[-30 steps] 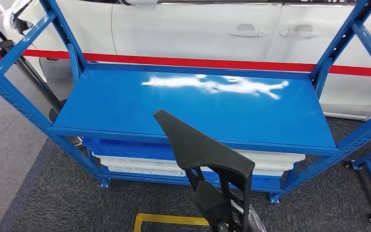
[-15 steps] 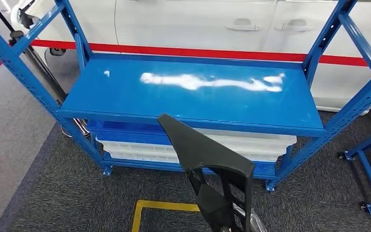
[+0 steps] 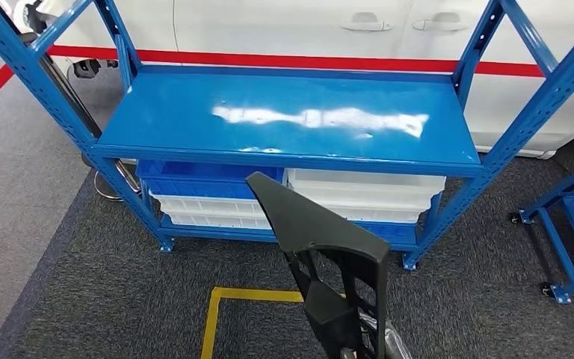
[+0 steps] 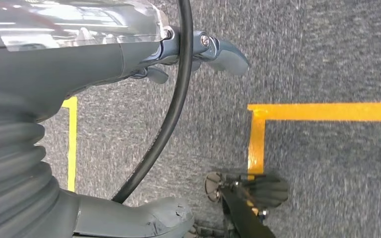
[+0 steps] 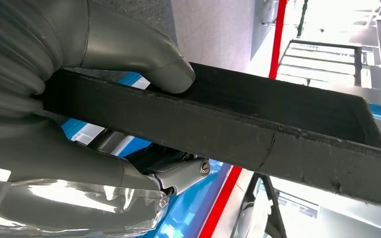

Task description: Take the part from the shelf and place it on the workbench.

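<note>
— Left hand (image 4: 198, 54)?
— Wrist view: it hangs over grey carpet (image 4: 327, 49) and yellow floor tape (image 4: 322, 111), fingers apart, holding nothing.
— And the black part (image 3: 314, 224)?
— Head view: raised in front of the blue shelf (image 3: 291, 123), above the tape; its lower end is cut off.
— Right hand (image 5: 69, 94)?
— Thumb pressed on the part's edge, gripping it; the fingers are mostly hidden.

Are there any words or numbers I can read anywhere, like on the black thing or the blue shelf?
None: no words, numbers or signs show.
Black plastic part held by the right hand: no marking.
Blue metal shelf: bare paint and glare.
White car behind it: no badge or plate in view.
</note>
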Robot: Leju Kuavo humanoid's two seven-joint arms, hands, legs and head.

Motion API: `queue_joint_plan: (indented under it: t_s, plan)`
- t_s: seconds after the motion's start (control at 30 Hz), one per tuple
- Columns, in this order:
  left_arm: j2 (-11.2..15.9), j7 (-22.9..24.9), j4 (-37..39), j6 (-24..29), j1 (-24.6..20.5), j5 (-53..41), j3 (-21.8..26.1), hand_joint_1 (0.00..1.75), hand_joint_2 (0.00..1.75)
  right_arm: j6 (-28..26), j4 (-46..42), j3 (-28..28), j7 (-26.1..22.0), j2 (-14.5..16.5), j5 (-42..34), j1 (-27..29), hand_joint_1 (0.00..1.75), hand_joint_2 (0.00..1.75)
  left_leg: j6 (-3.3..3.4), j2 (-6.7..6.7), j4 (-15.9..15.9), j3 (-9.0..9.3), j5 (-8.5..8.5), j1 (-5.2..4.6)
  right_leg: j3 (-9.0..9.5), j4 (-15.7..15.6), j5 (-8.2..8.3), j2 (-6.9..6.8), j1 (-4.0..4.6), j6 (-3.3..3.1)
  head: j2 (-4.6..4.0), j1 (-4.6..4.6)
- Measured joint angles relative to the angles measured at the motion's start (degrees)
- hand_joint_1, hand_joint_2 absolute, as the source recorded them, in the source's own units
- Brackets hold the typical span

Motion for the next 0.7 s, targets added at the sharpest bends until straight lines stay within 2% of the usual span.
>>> queue_joint_plan:
  t_s: [0.03,0.07,0.1,0.17,0.2,0.23,0.27,0.3,0.33,0.37,0.4,0.43,0.47,0.53,0.57,0.6,0.63,0.7]
  plan:
    - [-0.01,-0.01,0.03,0.0,0.04,0.0,-0.01,0.0,1.75,0.1,0.05,-0.03,0.0,0.0,-0.09,0.05,1.75,1.75,-0.38,-0.11,0.14,-0.24,0.04,0.15,-0.49,0.01,0.48,-0.11,0.0,-0.45,0.0,0.0]
    - [-0.01,0.0,0.07,-0.01,0.11,0.0,-0.02,0.0,1.75,0.22,0.1,-0.04,0.0,0.0,-0.2,0.09,1.75,1.75,-0.75,-0.27,0.78,-0.64,-0.91,0.27,-1.01,-0.01,1.06,-0.2,-0.04,-0.95,0.0,0.0]
    - [-0.01,0.0,0.1,-0.01,0.18,0.0,-0.03,0.0,1.75,0.32,0.14,-0.04,0.0,-0.01,-0.31,0.09,1.75,1.75,-1.08,-0.43,2.38,-1.29,-2.95,0.38,-1.65,-0.08,1.71,-0.31,-0.1,-1.41,0.0,-0.01]
    - [0.01,0.02,0.13,-0.02,0.21,0.01,-0.04,0.0,1.75,0.45,0.22,-0.04,0.01,-0.04,-0.61,0.09,1.75,1.75,-1.61,-0.62,8.41,-2.89,-8.86,0.52,-3.19,-0.05,3.0,-0.42,0.02,-2.0,0.0,-0.01]
    - [0.03,0.02,0.13,-0.01,0.21,0.02,-0.05,0.0,1.75,0.48,0.28,-0.04,0.02,-0.06,-0.73,0.1,1.75,1.75,-1.74,-0.64,11.86,-3.49,-10.98,0.54,-4.03,0.01,3.65,-0.43,0.13,-2.09,0.0,-0.01]
    - [0.04,0.02,0.13,-0.01,0.22,0.03,-0.05,0.0,1.75,0.48,0.36,-0.04,0.02,-0.07,-0.82,0.1,1.75,1.75,-1.8,-0.65,14.43,-3.53,-11.72,0.54,-4.93,0.12,4.28,-0.42,0.22,-2.11,0.0,0.0]
    - [0.05,0.02,0.13,0.0,0.21,0.03,-0.05,0.0,1.75,0.48,0.44,-0.04,0.02,-0.07,-0.86,0.1,1.75,1.75,-1.76,-0.67,15.42,-2.8,-11.07,0.53,-5.86,0.3,4.89,-0.42,0.29,-2.07,0.0,-0.01]
    - [0.05,0.02,0.13,0.0,0.19,0.04,-0.05,0.0,1.75,0.48,0.5,-0.04,0.02,-0.07,-0.88,0.1,1.75,1.75,-1.61,-0.69,14.49,-1.11,-9.5,0.52,-6.81,0.54,5.44,-0.41,0.35,-2.0,0.0,0.0]
    - [0.07,0.02,0.13,0.0,0.14,0.04,-0.05,0.0,1.75,0.48,0.55,-0.04,0.02,-0.07,-0.89,0.1,1.75,1.75,-1.36,-0.72,11.7,1.53,-7.84,0.49,-7.71,0.81,5.97,-0.4,0.39,-1.91,0.0,-0.01]
    - [0.09,0.02,0.13,0.0,0.04,0.04,-0.05,0.0,1.75,0.48,0.57,-0.04,0.01,-0.07,-0.89,0.1,1.75,1.75,-1.01,-0.77,7.67,4.64,-7.17,0.4,-8.44,1.07,6.44,-0.39,0.45,-1.75,0.0,-0.01]
    - [0.12,0.01,0.13,0.01,-0.05,0.04,-0.05,0.0,1.75,0.48,0.58,-0.04,-0.01,-0.07,-0.89,0.1,1.75,1.75,-0.65,-0.81,3.31,7.6,-7.27,0.27,-9.0,1.26,6.9,-0.4,0.52,-1.53,0.0,0.0]
    - [0.15,0.01,0.13,0.02,-0.12,0.05,-0.05,0.0,1.75,0.48,0.58,-0.04,-0.03,-0.07,-0.89,0.09,1.75,1.75,-0.33,-0.85,0.08,9.51,-7.77,0.09,-9.34,1.27,7.43,-0.45,0.54,-1.25,0.0,-0.01]
    - [0.17,0.01,0.13,0.03,-0.18,0.05,-0.06,0.0,1.75,0.46,0.58,-0.05,-0.08,-0.07,-0.87,0.08,1.75,1.75,-0.03,-0.87,-1.9,10.41,-8.31,-0.11,-9.52,1.17,7.98,-0.5,0.51,-0.91,0.0,0.0]
    - [0.19,0.01,0.13,0.05,-0.17,0.09,-0.08,0.0,1.75,0.47,0.59,-0.06,-0.18,-0.07,-0.84,0.07,1.75,1.75,0.6,-0.74,-2.89,10.05,-7.59,-0.13,-9.73,0.84,8.89,-0.54,0.39,-0.19,0.0,0.0]
    - [0.19,-0.03,0.14,0.06,-0.22,0.1,-0.09,0.0,1.75,0.55,0.62,-0.06,-0.21,-0.01,-0.92,0.1,1.75,1.75,1.02,-0.57,-3.2,9.74,-7.02,-0.02,-10.0,1.13,8.48,-0.44,0.36,0.1,0.0,0.01]
    - [0.19,-0.1,0.14,0.07,-0.2,0.11,-0.1,0.0,1.75,0.77,0.68,-0.05,-0.21,0.1,-1.13,0.12,1.75,1.75,1.47,-0.33,-3.47,9.31,-6.42,0.13,-10.52,2.28,7.02,-0.31,0.35,0.3,0.0,0.01]
    - [0.19,-0.23,0.15,0.07,-0.15,0.13,-0.11,0.0,1.75,1.1,0.78,-0.05,-0.21,0.22,-1.52,0.14,1.75,1.75,1.85,-0.03,-3.65,8.82,-5.85,0.25,-11.34,4.55,4.61,-0.19,0.3,0.44,0.0,0.02]
    - [0.19,-0.52,0.15,0.07,-0.03,0.18,-0.12,0.0,1.75,1.88,1.06,-0.04,-0.2,0.41,-2.65,0.19,1.75,1.75,2.24,0.55,-3.6,7.62,-4.96,0.12,-13.31,11.4,-0.37,-0.08,0.18,0.68,0.0,0.01]
